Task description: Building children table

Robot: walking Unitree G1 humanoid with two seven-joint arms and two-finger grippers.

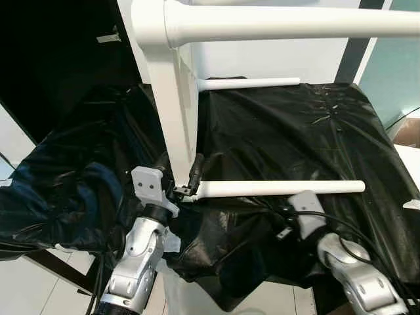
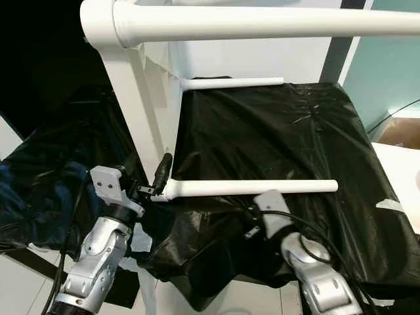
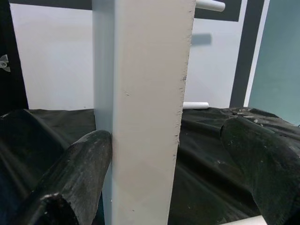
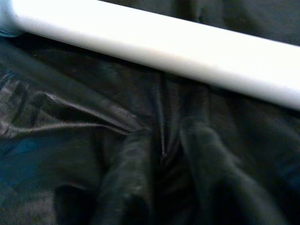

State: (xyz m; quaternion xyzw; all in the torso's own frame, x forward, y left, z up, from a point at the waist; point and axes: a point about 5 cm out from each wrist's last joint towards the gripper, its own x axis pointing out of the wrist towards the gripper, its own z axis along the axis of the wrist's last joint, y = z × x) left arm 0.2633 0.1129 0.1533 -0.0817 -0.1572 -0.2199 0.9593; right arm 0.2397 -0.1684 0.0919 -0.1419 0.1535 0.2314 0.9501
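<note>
A white children's table lies on its side on a black sheet [image 1: 295, 131]. Its top stands as an upright white board [image 1: 172, 98], and round white legs stick out to the right: a thick near one [image 1: 295, 23], a far one [image 1: 249, 83] and a low one [image 1: 282, 188]. My left gripper [image 1: 179, 172] is open and straddles the board's edge [image 3: 145, 117] beside the low leg's base. One finger [image 3: 89, 159] touches the board; the other [image 3: 253, 154] stands off. My right gripper [image 4: 161, 154] is shut on a fold of the sheet just below the low leg [image 4: 187, 47].
The crinkled black sheet covers the whole work surface and hangs over its front edge. A pale floor [image 1: 275, 302] shows below. A teal wall [image 1: 394, 59] and a brown box [image 1: 410, 131] are at the right. A dark panel [image 1: 59, 52] stands at the back left.
</note>
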